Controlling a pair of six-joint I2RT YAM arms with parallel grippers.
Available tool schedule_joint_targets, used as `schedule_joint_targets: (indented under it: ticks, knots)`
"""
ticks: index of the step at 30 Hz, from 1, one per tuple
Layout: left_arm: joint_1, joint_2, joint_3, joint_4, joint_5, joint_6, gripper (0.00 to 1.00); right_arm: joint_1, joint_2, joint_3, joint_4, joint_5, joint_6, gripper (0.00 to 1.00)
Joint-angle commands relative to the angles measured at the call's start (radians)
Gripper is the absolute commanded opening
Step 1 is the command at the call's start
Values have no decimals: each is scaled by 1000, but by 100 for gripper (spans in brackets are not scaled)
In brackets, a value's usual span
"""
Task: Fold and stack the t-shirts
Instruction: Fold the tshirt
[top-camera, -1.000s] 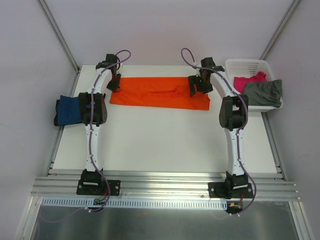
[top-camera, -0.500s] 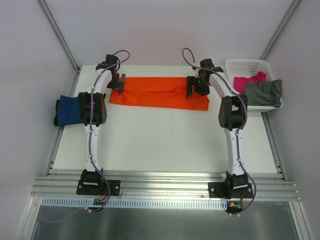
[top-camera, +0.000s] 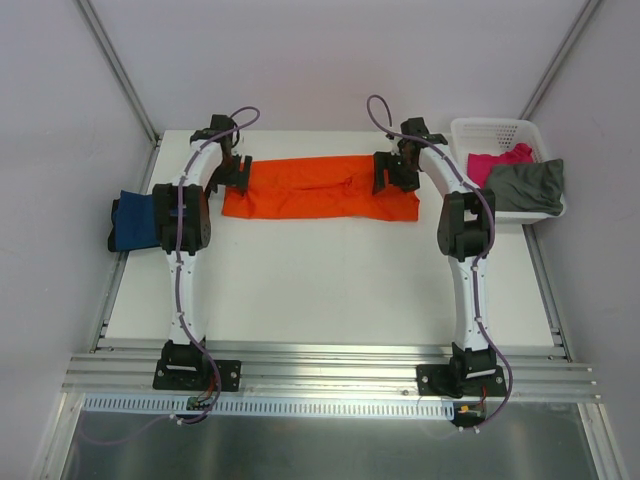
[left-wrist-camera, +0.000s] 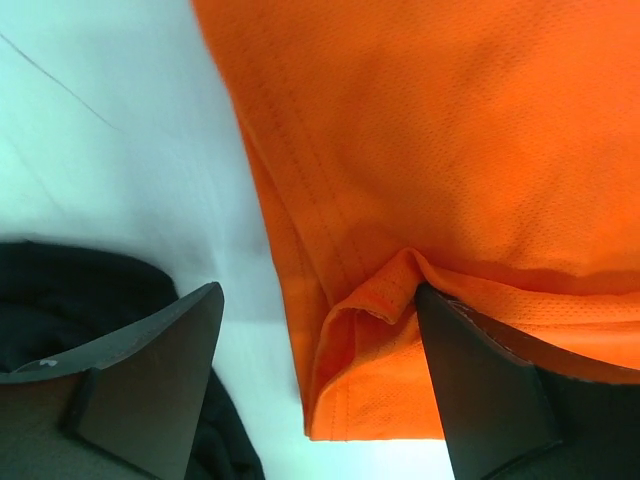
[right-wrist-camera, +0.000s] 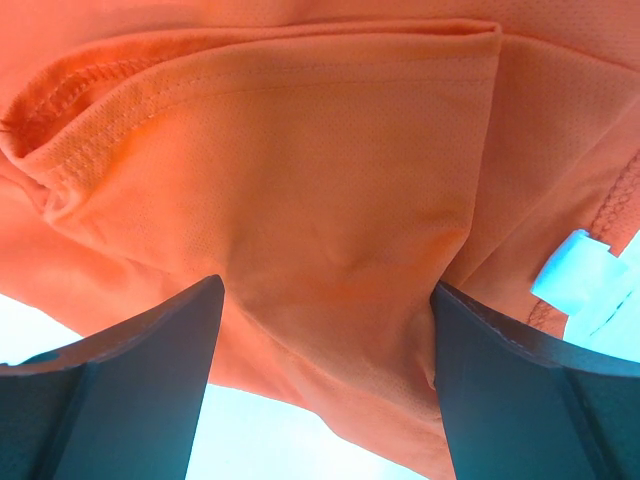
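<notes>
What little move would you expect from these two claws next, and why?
Probably the left gripper should dip and close on the rumpled hem between its fingers. The bright orange cloth t-shirt lies as a long strip, and the right gripper is open near its other end, so folding it in half looks due.

A spread t-shirt (top-camera: 320, 188) lies across the far side of the desk (top-camera: 320, 280); a folded t-shirt (top-camera: 130, 220) overhangs its left edge; a basket (top-camera: 492, 129) at right holds two more t-shirts (top-camera: 525, 182).
</notes>
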Motion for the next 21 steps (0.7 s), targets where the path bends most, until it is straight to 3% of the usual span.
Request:
schedule_joint_targets:
  ticks: [1, 8, 17, 21]
  knots:
    - [-7, -78, -86, -111, 90, -18, 78, -13, 7, 16, -20, 11, 39, 83]
    - [-12, -247, -373, -146, 194, -48, 77, -36, -22, 12, -31, 45, 13, 83]
    - [-70, -500, -650, -170, 205, -37, 77, -98, -45, 22, -56, 80, -64, 83]
    - [-102, -606, -666, -169, 177, -29, 77, -119, -81, 38, -39, 85, -59, 83]
